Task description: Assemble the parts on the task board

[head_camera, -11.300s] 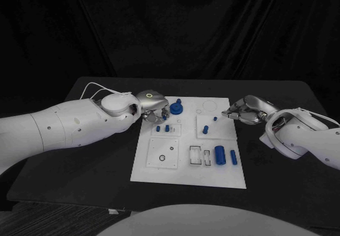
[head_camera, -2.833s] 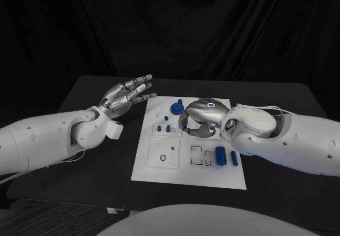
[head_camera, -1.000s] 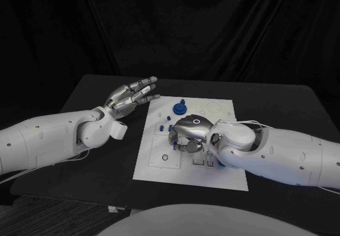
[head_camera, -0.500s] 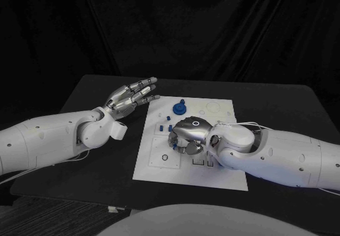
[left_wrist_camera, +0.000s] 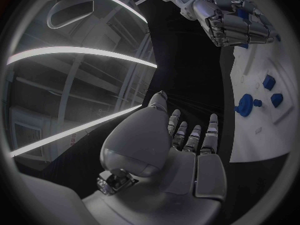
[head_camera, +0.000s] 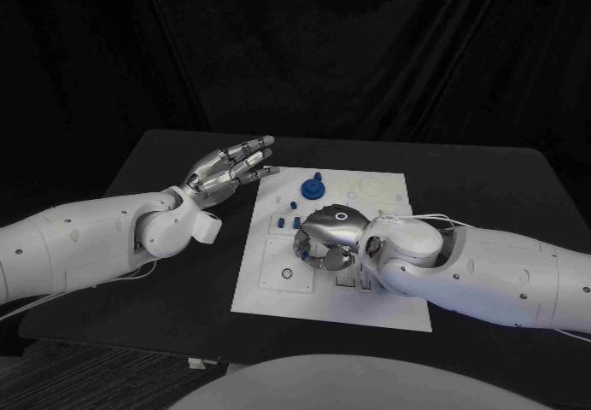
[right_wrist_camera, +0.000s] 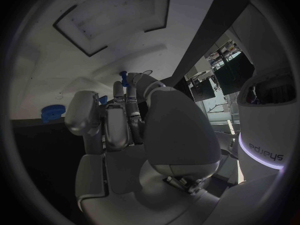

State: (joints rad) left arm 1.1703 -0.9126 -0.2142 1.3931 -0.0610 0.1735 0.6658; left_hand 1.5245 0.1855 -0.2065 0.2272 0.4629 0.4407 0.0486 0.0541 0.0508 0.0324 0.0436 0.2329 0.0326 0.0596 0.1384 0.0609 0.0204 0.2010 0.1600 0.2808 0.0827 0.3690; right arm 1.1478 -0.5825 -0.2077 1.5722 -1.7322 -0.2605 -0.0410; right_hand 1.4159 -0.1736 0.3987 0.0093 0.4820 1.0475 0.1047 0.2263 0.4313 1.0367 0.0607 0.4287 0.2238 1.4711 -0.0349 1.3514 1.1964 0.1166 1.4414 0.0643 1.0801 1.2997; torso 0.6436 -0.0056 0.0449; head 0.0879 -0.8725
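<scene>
The white task board (head_camera: 277,295) lies in the middle of the black table. My right hand (head_camera: 328,236) hovers over its middle with the fingers curled down. In the right wrist view a small blue peg (right_wrist_camera: 123,75) sits pinched between the thumb and a fingertip of that hand (right_wrist_camera: 134,130). A blue knob part (head_camera: 312,185) stands at the board's far end, with three small blue pieces (head_camera: 287,223) nearer. My left hand (head_camera: 229,166) is raised left of the board's far corner, fingers spread and holding nothing. The left wrist view shows that palm (left_wrist_camera: 181,150) and the knob part (left_wrist_camera: 247,105).
A square plate with a small ring (head_camera: 286,273) lies on the board's near left, just beside my right hand. My right forearm (head_camera: 480,273) covers the board's right side. Black table (head_camera: 160,282) stretches around the board, with a dark curtain behind.
My right hand came from the board's far right to its middle and has nearly stopped over the last half second. My left hand has left the knob part and stays raised and spread.
</scene>
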